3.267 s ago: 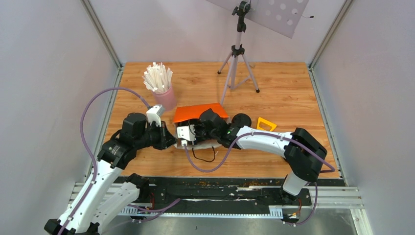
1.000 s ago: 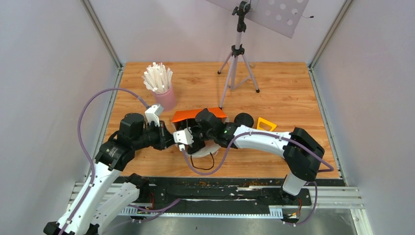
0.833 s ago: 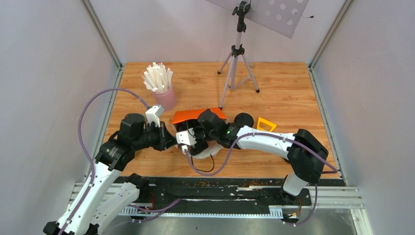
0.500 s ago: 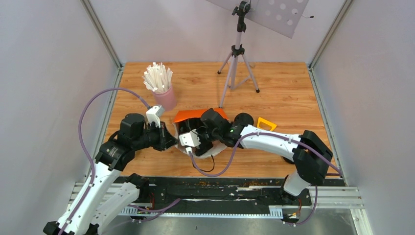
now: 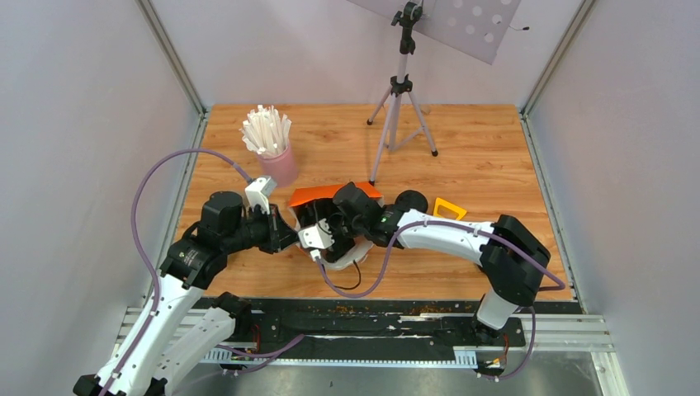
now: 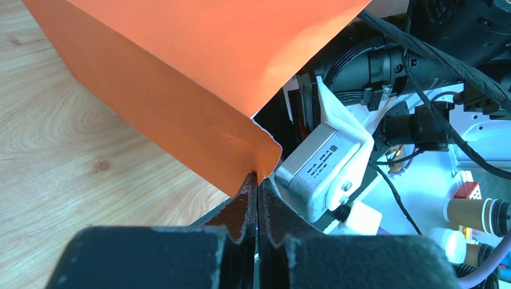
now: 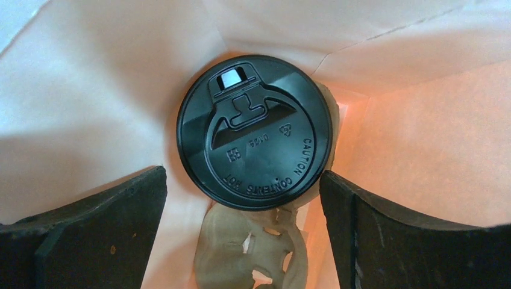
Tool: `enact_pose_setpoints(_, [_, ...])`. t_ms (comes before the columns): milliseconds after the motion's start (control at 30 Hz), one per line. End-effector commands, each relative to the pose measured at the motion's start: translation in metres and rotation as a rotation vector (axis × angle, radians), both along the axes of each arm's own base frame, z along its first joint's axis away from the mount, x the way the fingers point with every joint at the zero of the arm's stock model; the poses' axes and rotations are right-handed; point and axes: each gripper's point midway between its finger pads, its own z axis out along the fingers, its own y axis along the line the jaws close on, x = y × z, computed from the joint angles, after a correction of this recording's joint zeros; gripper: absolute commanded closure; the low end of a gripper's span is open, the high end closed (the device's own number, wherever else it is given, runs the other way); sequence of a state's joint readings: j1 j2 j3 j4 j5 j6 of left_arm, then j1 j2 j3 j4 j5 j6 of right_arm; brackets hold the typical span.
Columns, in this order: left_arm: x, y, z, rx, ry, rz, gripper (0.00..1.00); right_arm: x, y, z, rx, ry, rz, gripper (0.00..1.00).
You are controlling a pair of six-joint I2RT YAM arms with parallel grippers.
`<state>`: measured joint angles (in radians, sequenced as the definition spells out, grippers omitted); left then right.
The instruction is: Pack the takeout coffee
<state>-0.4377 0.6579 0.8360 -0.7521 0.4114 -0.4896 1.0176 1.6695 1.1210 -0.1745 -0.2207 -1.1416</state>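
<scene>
Wooden table carries pink cup, tripod, orange bag, yellow piece.

- Two arms: one left arm and one right arm.
- Two grippers: one left gripper and one right gripper.
- Two purple cables, one on each arm.
- One takeout coffee, of which only its single black lid shows.
- One pulp tray; the number of its cup wells cannot be told.
- One orange paper bag.
- One pink cup.
- One bundle of white sticks, packed too closely to count.
- One tripod, with three legs.
- One perforated grey panel.
- One yellow triangular piece.
- One wooden surface.
</scene>
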Motion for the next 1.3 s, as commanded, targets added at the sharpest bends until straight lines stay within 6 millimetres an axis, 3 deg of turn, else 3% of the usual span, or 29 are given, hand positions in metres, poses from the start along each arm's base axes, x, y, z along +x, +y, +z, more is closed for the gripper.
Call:
enact_pose_setpoints(0, [0.005,-0.008,0.016,-0.057,-0.057,-0.02,0.98,0.0,0.019,0.009,0.035,-0.011,0.065,0.04])
enact_pose_setpoints(200, [0.007,-0.009,0.017,-0.059,-0.058,-0.019,0.98,0.002,0.025,0.007,0.043,-0.005,0.065,0.12])
enact_pose_setpoints(400, [0.008,-0.008,0.018,-0.052,-0.061,-0.012,0.98,0.002,0.026,0.007,0.057,0.01,0.057,0.28])
enact_pose_setpoints(600, [0.008,-0.006,0.018,-0.044,-0.061,-0.009,0.98,0.007,0.025,0.013,0.083,-0.012,0.026,0.3])
enact_pose_setpoints(867, [0.007,-0.002,0.013,-0.013,-0.058,-0.003,0.98,0.008,0.015,0.036,0.142,-0.006,-0.008,0.33])
enact_pose_setpoints(1133, [0.008,0.0,0.012,0.005,-0.062,0.001,0.97,0.002,0.002,0.037,0.158,0.025,-0.03,0.34])
enact_pose_setpoints(1200, [0.008,0.001,0.011,0.012,-0.061,-0.002,0.97,-0.002,0.0,0.035,0.158,0.048,-0.02,0.31])
enact_pose_setpoints(1267, [0.008,0.0,0.014,0.008,-0.066,-0.007,0.97,-0.005,0.002,0.035,0.159,0.067,-0.004,0.22])
